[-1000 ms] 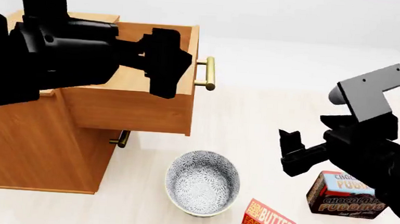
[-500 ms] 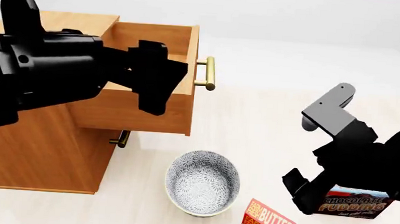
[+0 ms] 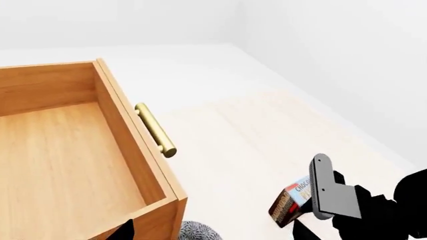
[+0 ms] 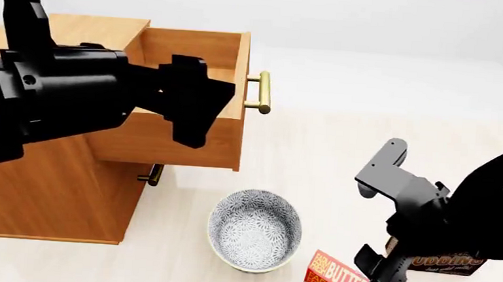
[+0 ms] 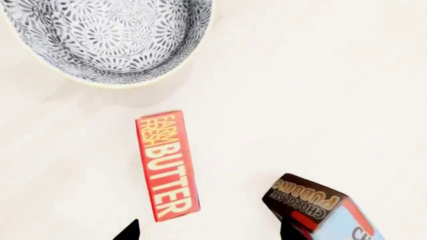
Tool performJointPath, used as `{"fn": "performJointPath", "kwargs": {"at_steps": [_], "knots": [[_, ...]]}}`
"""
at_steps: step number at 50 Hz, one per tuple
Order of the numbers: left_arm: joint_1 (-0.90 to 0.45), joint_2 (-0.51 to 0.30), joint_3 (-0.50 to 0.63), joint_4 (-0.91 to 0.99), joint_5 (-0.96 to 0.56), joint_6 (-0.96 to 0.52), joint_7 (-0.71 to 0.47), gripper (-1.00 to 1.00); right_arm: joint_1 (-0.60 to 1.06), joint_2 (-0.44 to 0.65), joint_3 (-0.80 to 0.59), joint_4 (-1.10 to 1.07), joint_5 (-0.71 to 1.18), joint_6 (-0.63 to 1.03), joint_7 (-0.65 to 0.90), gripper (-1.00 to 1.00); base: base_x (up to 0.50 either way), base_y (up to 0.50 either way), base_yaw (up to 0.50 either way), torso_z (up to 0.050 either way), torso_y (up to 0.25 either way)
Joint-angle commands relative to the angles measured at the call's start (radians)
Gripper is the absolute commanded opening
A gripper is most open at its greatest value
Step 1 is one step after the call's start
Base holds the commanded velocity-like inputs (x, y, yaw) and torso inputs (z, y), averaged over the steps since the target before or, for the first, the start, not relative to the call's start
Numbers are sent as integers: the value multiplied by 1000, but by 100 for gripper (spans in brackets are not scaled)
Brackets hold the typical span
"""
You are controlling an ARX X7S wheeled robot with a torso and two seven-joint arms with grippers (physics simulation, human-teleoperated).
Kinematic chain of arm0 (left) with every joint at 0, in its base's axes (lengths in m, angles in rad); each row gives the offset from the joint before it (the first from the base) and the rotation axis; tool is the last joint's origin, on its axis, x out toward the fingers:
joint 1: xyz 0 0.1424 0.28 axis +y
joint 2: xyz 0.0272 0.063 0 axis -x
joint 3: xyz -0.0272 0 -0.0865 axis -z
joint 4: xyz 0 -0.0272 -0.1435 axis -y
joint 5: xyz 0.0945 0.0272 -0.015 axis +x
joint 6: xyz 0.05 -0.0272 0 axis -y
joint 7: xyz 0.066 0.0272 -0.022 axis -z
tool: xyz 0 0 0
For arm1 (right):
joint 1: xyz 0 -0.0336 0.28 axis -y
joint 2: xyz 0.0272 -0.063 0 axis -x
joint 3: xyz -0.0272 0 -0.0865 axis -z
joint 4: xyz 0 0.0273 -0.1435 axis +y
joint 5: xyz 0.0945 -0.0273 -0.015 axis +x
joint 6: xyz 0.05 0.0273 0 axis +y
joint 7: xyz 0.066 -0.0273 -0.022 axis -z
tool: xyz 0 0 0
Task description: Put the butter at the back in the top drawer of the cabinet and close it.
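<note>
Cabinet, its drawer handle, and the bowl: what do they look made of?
The cabinet looks like orange-brown wood with a matte finish and faint grain. The handle on the top drawer looks like brass, smooth with a soft sheen. The bowl is probably glazed ceramic, with a fine grey-and-white floral pattern and a pale rim.

Cabinet (image 4: pixel 47 194) at left, top drawer (image 4: pixel 182 127) pulled open toward right. Patterned bowl (image 4: pixel 255 230) on floor just before drawer front. Butter (image 4: pixel 337 278) right of bowl, near, apart. Chocolate pudding box (image 4: pixel 440 263) right of butter, apart
</note>
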Motion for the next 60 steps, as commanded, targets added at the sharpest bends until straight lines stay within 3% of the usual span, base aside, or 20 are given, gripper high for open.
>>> {"fn": "performJointPath", "kwargs": {"at_steps": [1,26,60], "knots": [[13,-3,-1,-8,5,2,12,100,-16,-17,-120,-6,-114,-52,-111,100,0,0,0,0,0],[39,-5,-2,-12,18,5,31,100,-72,-77,-268,68,-272,-164,-248,100,0,0,0,0,0],[63,7,2,-27,31,1,49,100,-132,-146,-354,190,-372,-270,-336,100,0,0,0,0,0]]}}
